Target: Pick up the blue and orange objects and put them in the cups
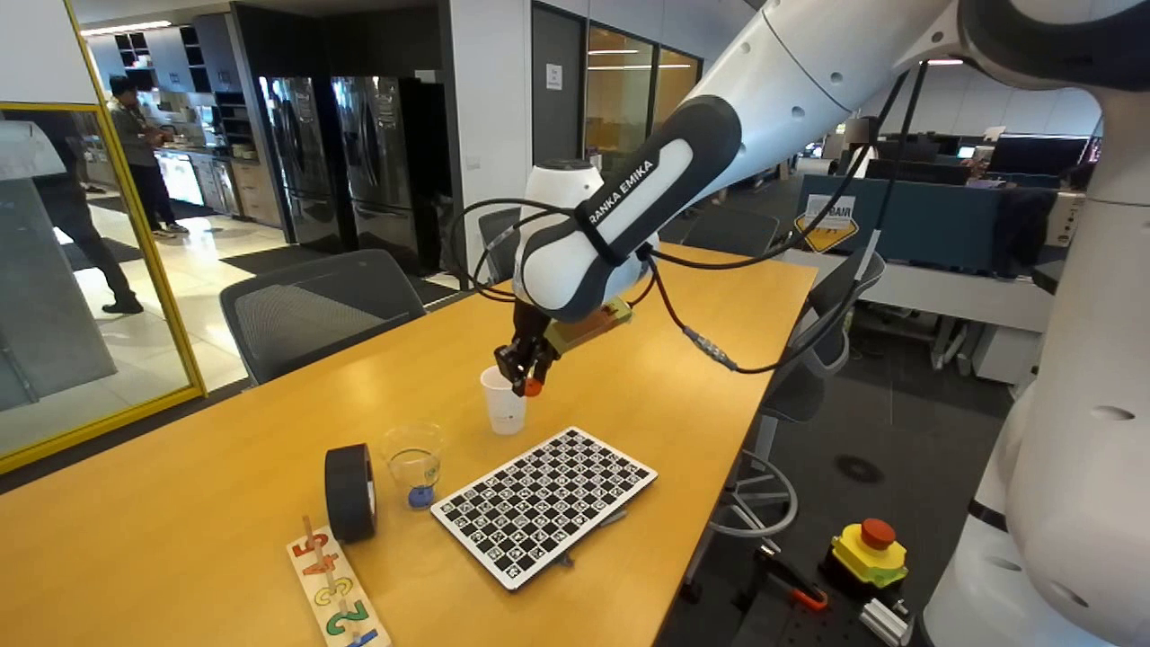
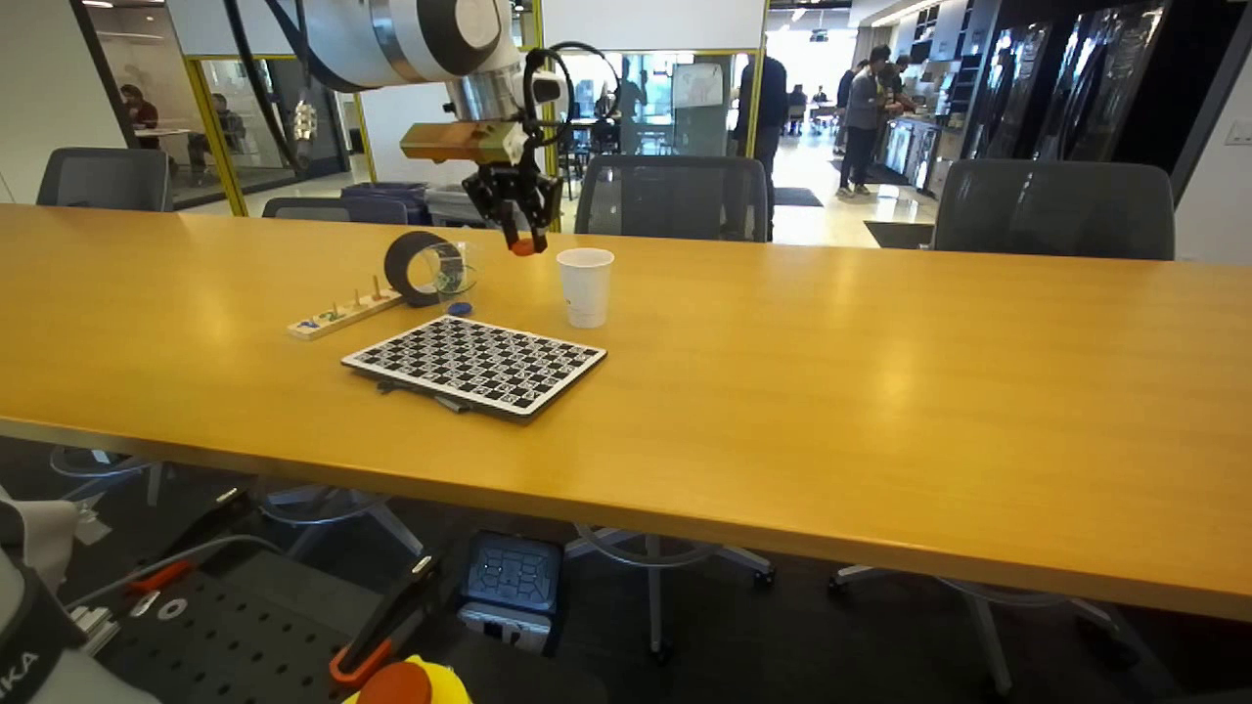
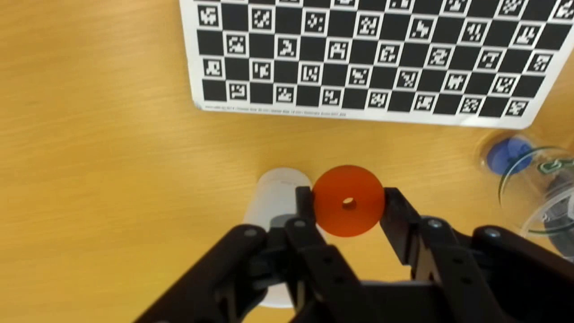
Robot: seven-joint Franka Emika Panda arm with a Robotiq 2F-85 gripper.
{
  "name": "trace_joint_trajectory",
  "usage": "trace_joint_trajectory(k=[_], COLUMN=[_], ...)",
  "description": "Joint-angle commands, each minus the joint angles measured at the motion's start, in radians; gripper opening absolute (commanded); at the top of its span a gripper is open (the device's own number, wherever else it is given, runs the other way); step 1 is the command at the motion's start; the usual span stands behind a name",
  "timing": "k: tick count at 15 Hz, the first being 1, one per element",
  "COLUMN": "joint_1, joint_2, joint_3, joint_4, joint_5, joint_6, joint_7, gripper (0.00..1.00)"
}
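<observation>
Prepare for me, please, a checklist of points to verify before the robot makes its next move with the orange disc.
1. The orange disc is held by the gripper: ok.
2. The blue disc is inside the clear cup: ok.
3. The white cup stands upright on the table: ok.
4. The orange disc is over the white cup's mouth: not ok; both exterior views show it to one side.
5. The white cup is empty: cannot tell; its bottom is hidden.

Got an orange-red disc (image 3: 332,202), a blue pc (image 3: 503,155), a wht cup (image 1: 504,413) n a clear cup (image 1: 415,456) w/ some green. Also got a b/w checkered board (image 1: 546,503) edged in wht, a blk roll (image 1: 349,492) n a kinda golden-yellow woodgrain table (image 1: 225,467).
</observation>
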Motion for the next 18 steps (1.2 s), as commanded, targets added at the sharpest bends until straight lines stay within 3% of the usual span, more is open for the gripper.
trace_joint_trajectory(k=[1,13,14,15,16,18], joint_1=[-0.024,-0.075,-0.078,-0.080,-0.083,-0.081], joint_2=[0.099,0.321,0.329,0.335,0.337,0.335], joint_3=[-0.007,-0.001,0.000,0.001,0.004,0.004], joint_4=[0.149,0.414,0.424,0.432,0.436,0.434], joint_5=[0.013,0.073,0.077,0.081,0.086,0.086], joint_6=[-0.023,-0.080,-0.086,-0.093,-0.097,-0.108], joint_7=[-0.033,-0.115,-0.118,-0.122,-0.125,-0.127], gripper=[0.22,0.22,0.27,0.67,0.69,0.81])
